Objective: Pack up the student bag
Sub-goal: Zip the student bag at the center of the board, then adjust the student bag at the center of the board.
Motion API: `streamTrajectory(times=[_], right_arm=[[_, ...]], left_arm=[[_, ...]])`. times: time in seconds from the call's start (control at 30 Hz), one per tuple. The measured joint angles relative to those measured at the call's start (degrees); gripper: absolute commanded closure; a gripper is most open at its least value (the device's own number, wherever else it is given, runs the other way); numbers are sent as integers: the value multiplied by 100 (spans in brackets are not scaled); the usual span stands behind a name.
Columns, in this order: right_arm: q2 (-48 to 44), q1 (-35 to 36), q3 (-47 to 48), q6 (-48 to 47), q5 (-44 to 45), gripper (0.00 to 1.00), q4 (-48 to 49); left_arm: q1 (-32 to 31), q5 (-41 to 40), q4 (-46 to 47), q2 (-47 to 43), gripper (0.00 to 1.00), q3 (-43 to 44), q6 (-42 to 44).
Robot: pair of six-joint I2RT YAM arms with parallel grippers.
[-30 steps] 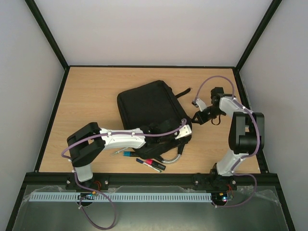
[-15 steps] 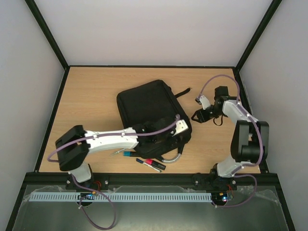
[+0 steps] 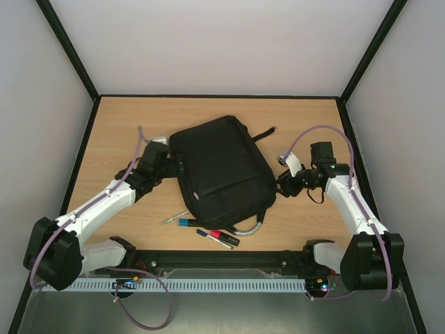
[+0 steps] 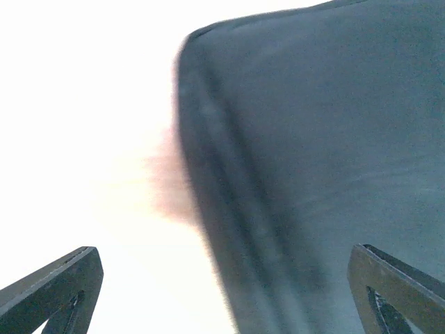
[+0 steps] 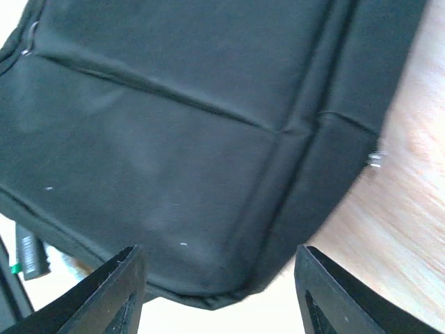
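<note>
The student bag [image 3: 221, 169], a large black backpack, lies flat in the middle of the table. Its grey handle loop [image 3: 252, 225] sticks out toward the front. My left gripper [image 3: 169, 158] sits at the bag's left edge, open. In the left wrist view the bag [image 4: 320, 153] fills the right side, blurred, and the gripper [image 4: 222, 296] has its jaws spread wide, holding nothing. My right gripper [image 3: 280, 185] is at the bag's right front corner. In the right wrist view that corner [image 5: 208, 209] lies ahead of the open gripper [image 5: 222, 296], untouched by the fingers [image 5: 115, 292].
Several pens and markers lie on the table in front of the bag: a blue-capped pen [image 3: 183, 223] and a red and black marker [image 3: 221, 239]. A black strap [image 3: 264, 133] trails from the bag's far right corner. Black frame rails edge the table.
My left arm swung from across the bag's front corner to its left edge, and its gripper opened. My right gripper opened and moved nearer, to the bag's right front corner.
</note>
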Motion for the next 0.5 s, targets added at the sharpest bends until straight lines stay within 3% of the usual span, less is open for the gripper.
streamTrajectory(times=[0.1,0.2,0.4,0.5], right_arm=[[-57,358,-142,-2,-33,40,9],[-46,693,-236,9,-17,40,37],[142,1029,-411,26,122,40,179],[243,1051,-479,31,232,40,245]], left_arm=[[835,549,26,-92,1,-479,-372],[1198,1099,155,79,1,-822,-590],[1045,1993,887,782,7,-946,-835],[702,2100,1016,1456,9,-494,-879]])
